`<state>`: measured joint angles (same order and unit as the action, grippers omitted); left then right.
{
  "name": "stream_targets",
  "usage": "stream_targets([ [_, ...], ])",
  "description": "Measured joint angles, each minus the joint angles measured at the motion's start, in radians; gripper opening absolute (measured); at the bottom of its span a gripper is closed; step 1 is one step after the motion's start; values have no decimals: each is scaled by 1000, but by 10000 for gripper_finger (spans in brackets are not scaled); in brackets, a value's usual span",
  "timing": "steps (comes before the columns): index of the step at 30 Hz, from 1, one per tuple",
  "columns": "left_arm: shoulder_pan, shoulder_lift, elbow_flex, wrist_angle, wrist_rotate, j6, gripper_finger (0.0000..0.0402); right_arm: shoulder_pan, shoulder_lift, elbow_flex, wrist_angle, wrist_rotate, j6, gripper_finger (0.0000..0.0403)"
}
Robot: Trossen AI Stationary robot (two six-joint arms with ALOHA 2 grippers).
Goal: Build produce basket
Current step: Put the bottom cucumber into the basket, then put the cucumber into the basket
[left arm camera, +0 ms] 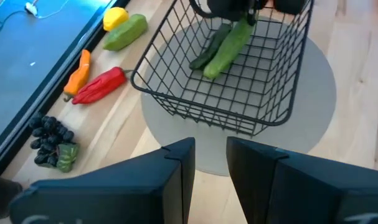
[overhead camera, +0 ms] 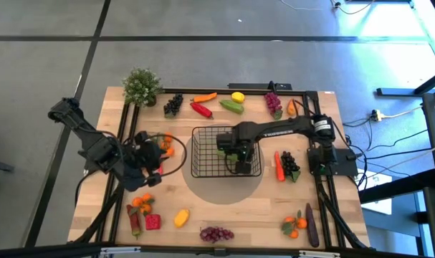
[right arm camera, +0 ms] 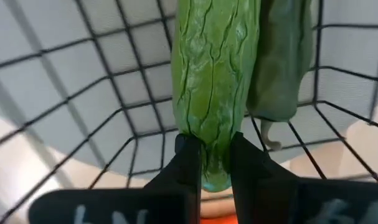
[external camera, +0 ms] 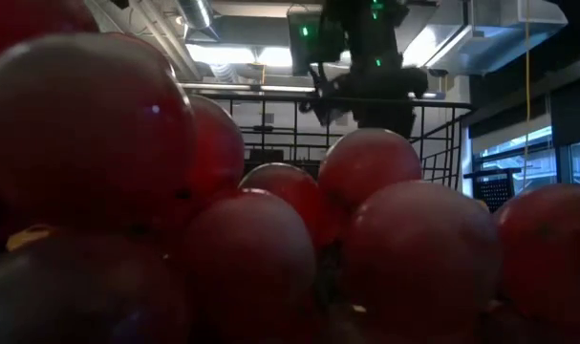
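Right gripper (right arm camera: 213, 163) pinching the end of a long, ridged green toy cucumber (right arm camera: 215, 81), low inside the black wire-grid basket (overhead camera: 203, 147), the cucumber's far end reaching forward over the mesh floor. Just beyond it, a second, darker green piece (right arm camera: 282, 62), close alongside; touching or not, hard to say. Probably best lowered until the cucumber lies flat on the wires, then released with a small spread of the fingers and a straight lift clear of the basket walls, no sideways drag against the mesh or the neighbouring piece.

Left gripper (left arm camera: 208, 167) waiting well off to that side of the basket, fingers drawn near together on nothing, pointed toward the basket. Farther out, beyond the basket on the wooden table (overhead camera: 260, 215): a red toy pepper (left arm camera: 100, 86), an orange carrot (left arm camera: 79, 72), a dark grape bunch (left arm camera: 51, 138), a yellow lemon (left arm camera: 116, 17).

Hidden from above: the grip itself, lost under the dark arm. Low view almost wholly blocked by large blurred red and purple grapes (external camera: 223, 239). Contact between cucumber and basket floor not clear.
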<state>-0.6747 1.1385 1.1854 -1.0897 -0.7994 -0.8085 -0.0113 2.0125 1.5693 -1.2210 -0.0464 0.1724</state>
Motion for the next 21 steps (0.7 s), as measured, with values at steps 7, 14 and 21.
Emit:
stream_targets([
  [7,26,0,0,0,35,0,81,-27,0,-65,98,0,-39,53],
  [14,45,0,0,1,58,-1,81,-33,0,-70,114,0,-18,111],
  [21,44,0,0,1,61,0,81,-32,0,-69,111,0,-19,185],
])
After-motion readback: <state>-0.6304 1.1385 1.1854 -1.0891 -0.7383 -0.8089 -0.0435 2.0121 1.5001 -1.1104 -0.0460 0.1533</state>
